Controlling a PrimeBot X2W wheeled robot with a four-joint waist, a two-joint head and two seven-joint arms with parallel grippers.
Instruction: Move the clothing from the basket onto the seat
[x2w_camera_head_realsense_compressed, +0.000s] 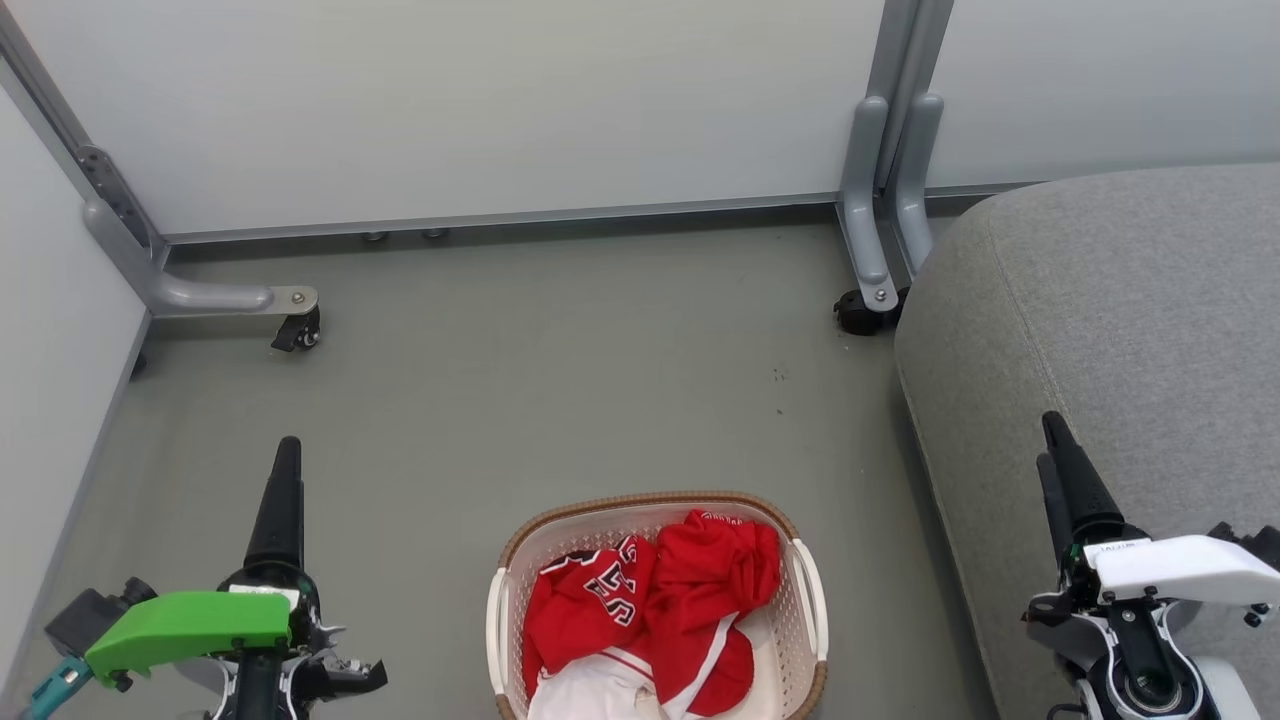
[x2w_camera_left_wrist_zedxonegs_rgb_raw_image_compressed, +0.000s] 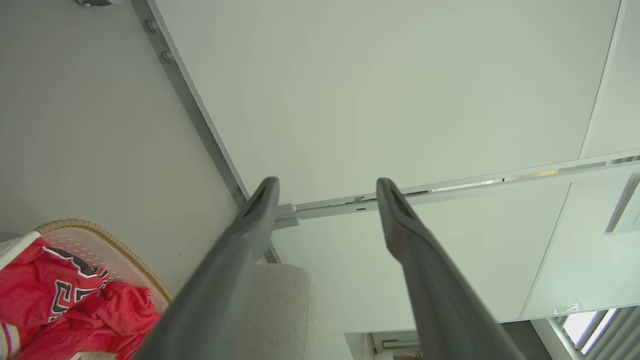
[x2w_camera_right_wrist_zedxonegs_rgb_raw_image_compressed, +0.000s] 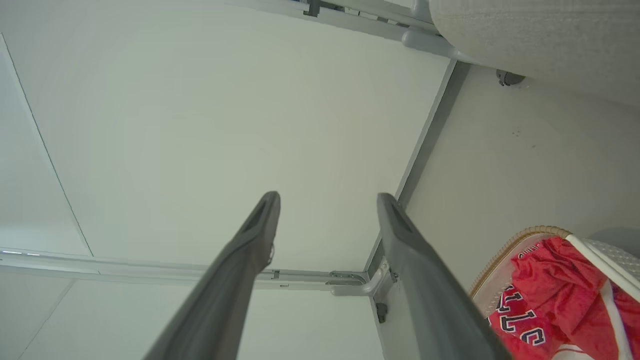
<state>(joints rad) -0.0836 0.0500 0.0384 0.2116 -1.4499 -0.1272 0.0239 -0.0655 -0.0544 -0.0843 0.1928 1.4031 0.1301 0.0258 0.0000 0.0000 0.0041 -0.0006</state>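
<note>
Where basket (x2w_camera_head_realsense_compressed: 812, 600) sits: on floor (x2w_camera_head_realsense_compressed: 560, 380), btm ctr of head view, near seat (x2w_camera_head_realsense_compressed: 1130, 330), which is to its right; strip of floor btwn them.
Basket look: cream perforated walls, brown woven-look rim, white side handles; near end cut off by frame edge.
Clothing (x2w_camera_head_realsense_compressed: 700, 580): all inside basket, none on seat. Red heap w/ white stripes + black/white lettering, some white fabric at near end; heap hides most of basket floor, far-left inner wall bare.
Seat: big grey upholstered cushion, right side of head view, rounded corner, stitched seam running along it.
L fingers (x2w_camera_head_realsense_compressed: 285, 470): lower left of head view, over floor, well left of basket, pointing up-frame. L wrist view shows the pair spread wide, released, nothing btwn them, touching nothing.
R fingers (x2w_camera_head_realsense_compressed: 1070, 475): lower right of head view, seen against seat's grey fabric, pointing up-frame. R wrist view shows them spread wide too, released, grasping nothing.
Wrist covers: green cover (x2w_camera_head_realsense_compressed: 190, 625) on L arm, white cover (x2w_camera_head_realsense_compressed: 1180, 565) on R arm.
L wrist view extras: basket rim + red clothing at lower left, seat end low ctr beside one finger.
R wrist view extras: basket rim + lettered red clothing at lower right, seat at top right.
Bkgd: pale panels (x2w_camera_head_realsense_compressed: 500, 100) on grey legs w/ black casters (x2w_camera_head_realsense_compressed: 298, 332) on floor, enclosing far + left sides.
</note>
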